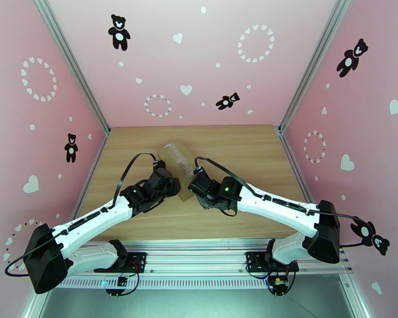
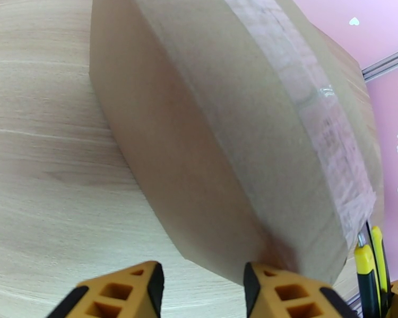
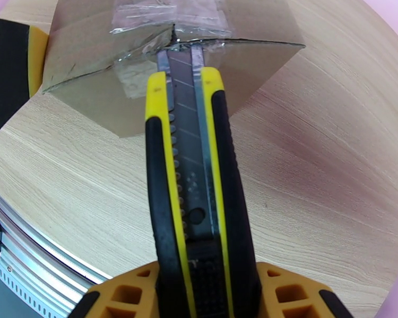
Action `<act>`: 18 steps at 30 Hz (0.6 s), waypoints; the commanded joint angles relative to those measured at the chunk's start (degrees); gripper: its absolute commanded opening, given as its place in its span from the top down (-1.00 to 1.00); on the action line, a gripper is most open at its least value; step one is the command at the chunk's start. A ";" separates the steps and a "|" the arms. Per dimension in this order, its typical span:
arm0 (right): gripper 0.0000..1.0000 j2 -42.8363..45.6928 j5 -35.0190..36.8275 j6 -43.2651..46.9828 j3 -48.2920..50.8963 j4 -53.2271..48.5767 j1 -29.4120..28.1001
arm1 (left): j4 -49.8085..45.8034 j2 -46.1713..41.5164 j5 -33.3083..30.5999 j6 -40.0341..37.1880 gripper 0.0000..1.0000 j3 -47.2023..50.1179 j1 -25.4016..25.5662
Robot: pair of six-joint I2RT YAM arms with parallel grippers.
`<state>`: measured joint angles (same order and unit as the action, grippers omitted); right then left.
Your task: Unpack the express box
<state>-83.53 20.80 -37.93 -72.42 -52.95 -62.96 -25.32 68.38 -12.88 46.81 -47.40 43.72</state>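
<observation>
A lab-style robot booth: pink walls (image 1: 199, 59) printed with bears (image 1: 119, 32) and hearts (image 1: 185, 89), aluminium posts (image 1: 71, 64), wood table (image 1: 252, 149), two arms (image 1: 93, 221) bolted to a rail (image 1: 199, 255) at bottom.

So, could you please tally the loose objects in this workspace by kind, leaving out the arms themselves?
Cardboard box: 1
Utility knife: 1
Total: 2

Bright even light, soft shadows, edges bowed (wrist views)
</observation>
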 commanded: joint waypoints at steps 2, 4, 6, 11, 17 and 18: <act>1.00 -1.27 -5.78 3.21 -1.47 3.30 -1.99 | 3.53 0.55 2.22 -0.22 0.04 -2.59 1.74; 1.00 -1.22 -5.60 3.35 -1.41 3.37 -2.15 | 3.49 0.71 2.28 -0.07 0.04 -2.73 1.82; 1.00 -1.46 -4.76 3.62 -1.60 2.97 -2.49 | 3.28 0.71 2.33 0.03 0.04 -2.88 1.80; 1.00 -2.37 -3.48 4.17 -2.23 1.92 -3.47 | 2.75 0.82 1.99 0.32 0.04 -3.44 1.80; 1.00 -2.76 -2.87 4.27 -2.78 1.89 -4.06 | 2.38 0.97 2.01 0.74 0.04 -3.97 1.79; 1.00 -2.73 -2.96 4.37 -2.83 2.00 -4.17 | 2.21 1.04 1.99 0.73 0.04 -4.02 1.78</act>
<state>-84.75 22.94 -37.04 -73.01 -53.23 -64.93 -26.79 68.66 -13.17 47.27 -48.42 44.03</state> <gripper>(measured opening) 0.374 0.480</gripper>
